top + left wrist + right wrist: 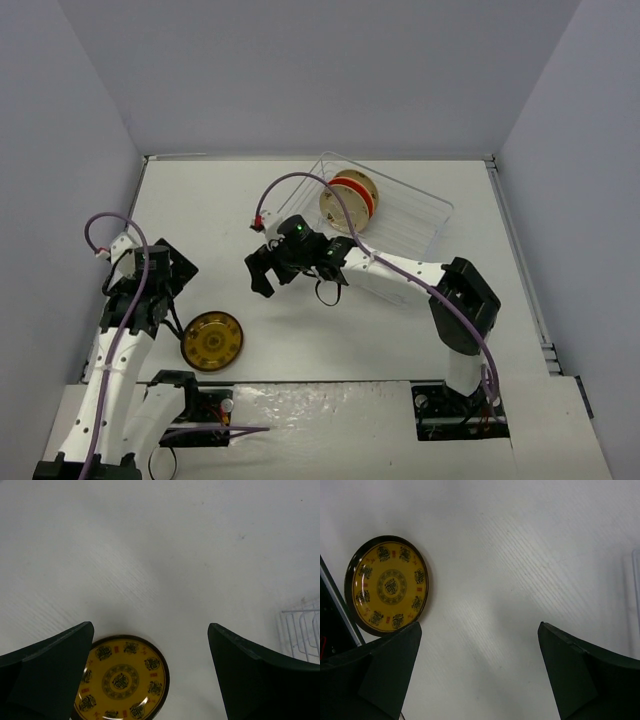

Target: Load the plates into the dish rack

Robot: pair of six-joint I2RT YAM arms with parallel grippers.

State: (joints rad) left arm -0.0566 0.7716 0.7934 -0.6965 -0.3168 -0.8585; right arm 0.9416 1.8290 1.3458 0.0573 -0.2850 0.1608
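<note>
So, left end effector (150,625) and right end effector (479,625) both gape empty, ready to grab; yellow plate (212,341) lies flat by the near-left corner of the counter (330,340), other plates (348,203) propped in the rack (420,215).

I look down on a white desk (240,200), matte, with a fine slanting grain that shows up close and a few tiny dark specks (241,537). Plain pale grey walls close it in: a back wall (320,70), a left wall (50,180) and a right wall (590,130). A thin silvery rail (522,262) runs along the desk's right edge. At the near edge lies a glossy, wrinkled white sheet (330,405).
</note>
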